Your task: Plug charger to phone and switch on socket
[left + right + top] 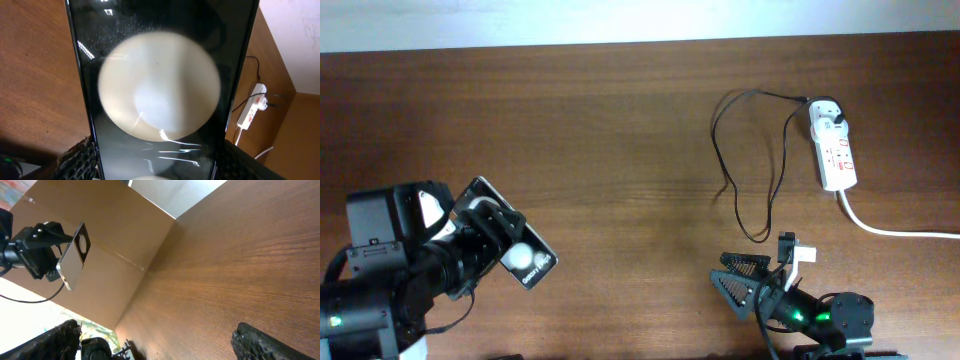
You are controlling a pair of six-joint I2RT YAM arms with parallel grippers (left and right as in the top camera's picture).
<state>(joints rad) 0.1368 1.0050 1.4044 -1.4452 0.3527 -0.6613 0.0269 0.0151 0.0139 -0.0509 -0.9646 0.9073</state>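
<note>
Black glossy smartphone [532,262] clamped in left gripper [492,228], near left. Thin black charger cable [725,165] appears seated in white power strip [837,150], far right; its tip is unconnected. Right gripper [752,282] wide, empty. Switching judged outstanding.

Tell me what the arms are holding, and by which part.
The left fingers clamp the phone by its long edges, around mid-length; the right fingers hold nothing.

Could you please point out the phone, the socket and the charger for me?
phone [525,257]: overhead view, white patch on its face.
socket [840,158]: overhead view, middle of its top.
charger [714,135]: overhead view, left side of cable loop.
</note>
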